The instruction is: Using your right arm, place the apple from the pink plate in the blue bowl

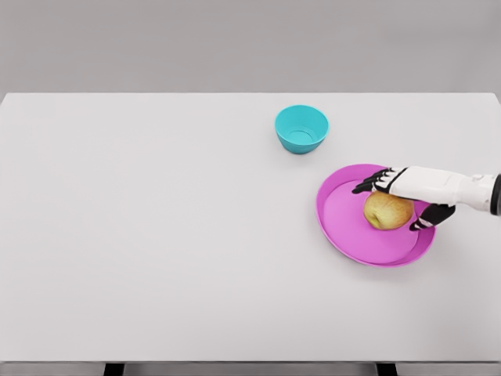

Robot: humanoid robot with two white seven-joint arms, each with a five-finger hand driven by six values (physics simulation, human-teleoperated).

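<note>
Right robot hand [395, 200] comes in from the right edge, mid-height, white forearm, black fingers [369, 185]. Fingers arch over the far side of the apple [387, 211], thumb [430, 217] on the near right side. They look spread around the fruit; can't tell if they're actually clamped on it. Apple is yellow-green, sitting on the pink plate [352, 227], right of the plate's centre. Plate is right of frame centre on the white desk [156, 235]. Blue bowl [301, 129] stands upright, up and left of the plate, well apart from it. Left robot hand isn't visible.
</note>
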